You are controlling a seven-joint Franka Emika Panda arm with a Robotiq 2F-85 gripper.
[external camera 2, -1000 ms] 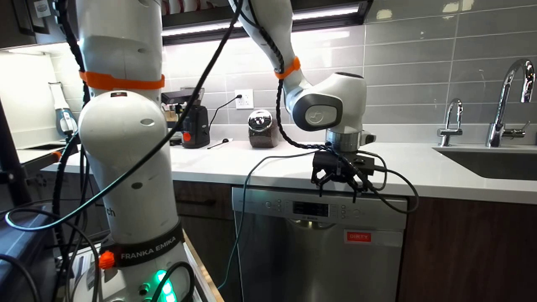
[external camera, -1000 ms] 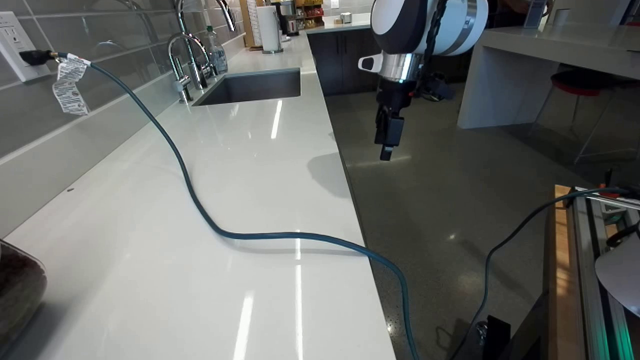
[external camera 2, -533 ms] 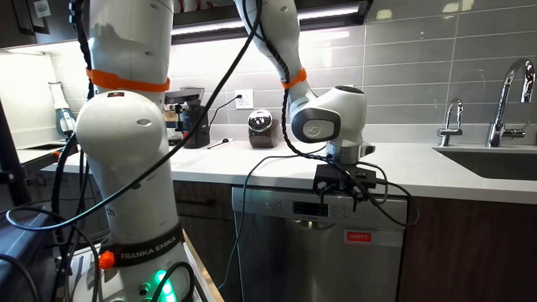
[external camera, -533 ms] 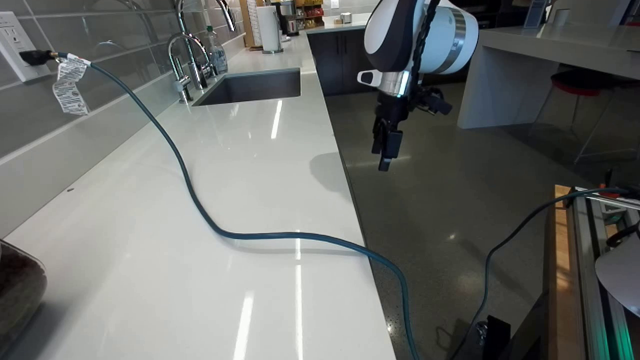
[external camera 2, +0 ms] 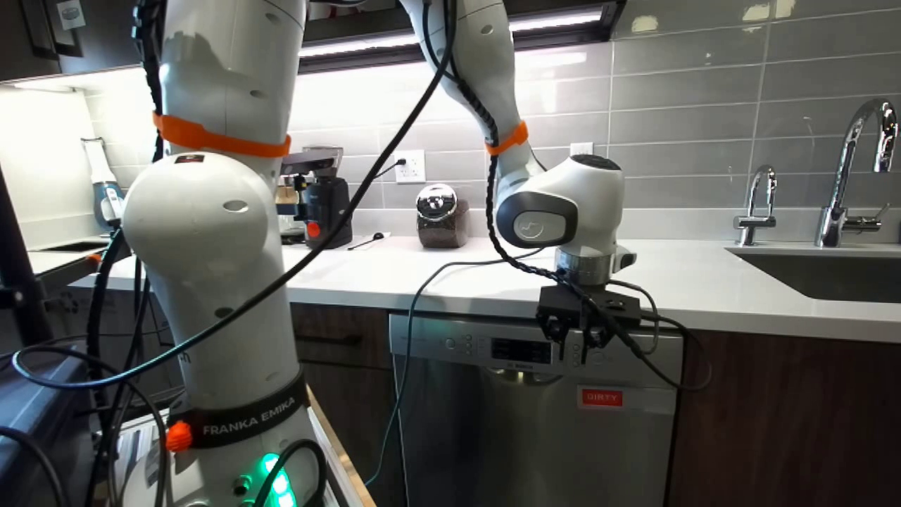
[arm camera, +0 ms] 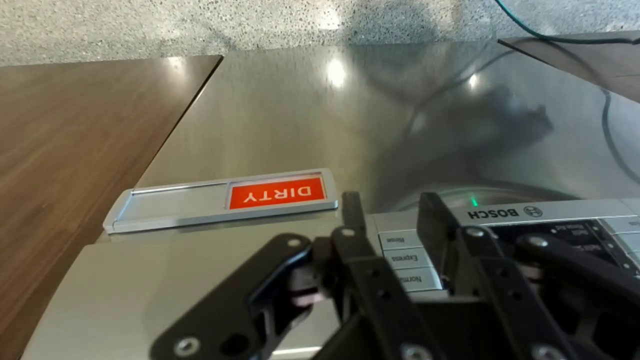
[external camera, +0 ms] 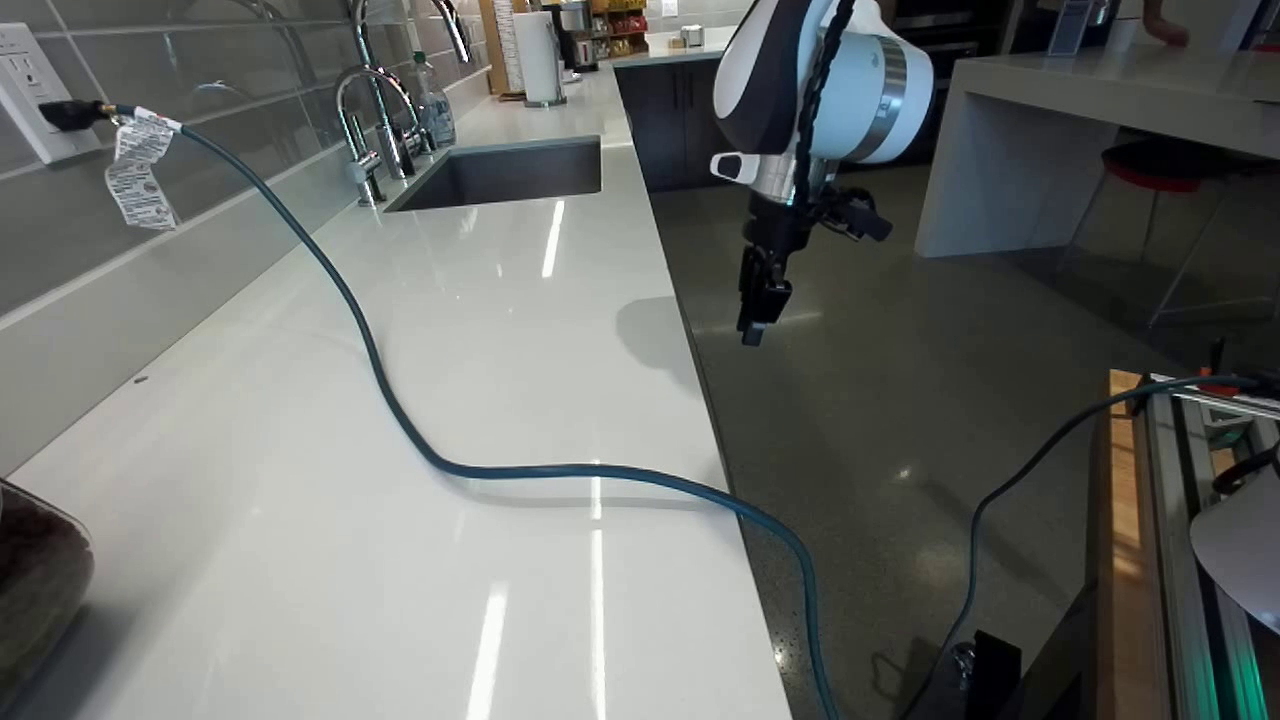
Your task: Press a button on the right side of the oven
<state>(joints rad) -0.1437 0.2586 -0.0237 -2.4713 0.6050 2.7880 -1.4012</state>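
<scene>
What stands here is a steel Bosch appliance [external camera 2: 521, 436] that looks like a dishwasher rather than an oven. Its control panel [external camera 2: 429, 334] runs just under the counter edge, with a dark display [external camera 2: 521, 351] in the middle. In the wrist view, buttons labelled Rinse, Express and Normal [arm camera: 404, 258] show beyond the gap between my fingers. My gripper [arm camera: 391, 200] points down in front of the panel's right part, fingers partly apart and holding nothing. In both exterior views the gripper [external camera 2: 573, 352] [external camera: 752, 335] hangs beside the counter. Whether a fingertip touches the panel, I cannot tell.
A red DIRTY sign [arm camera: 276, 193] sits on the appliance door below the fingers. The white counter [external camera 2: 450, 282] overhangs close to the gripper. A blue-green cable [external camera: 590, 470] crosses it and drops over the edge. The sink [external camera 2: 838, 274] lies to the right.
The gripper's fingers have drawn much closer together over the last half second. My arm has lowered and hardly moved sideways.
</scene>
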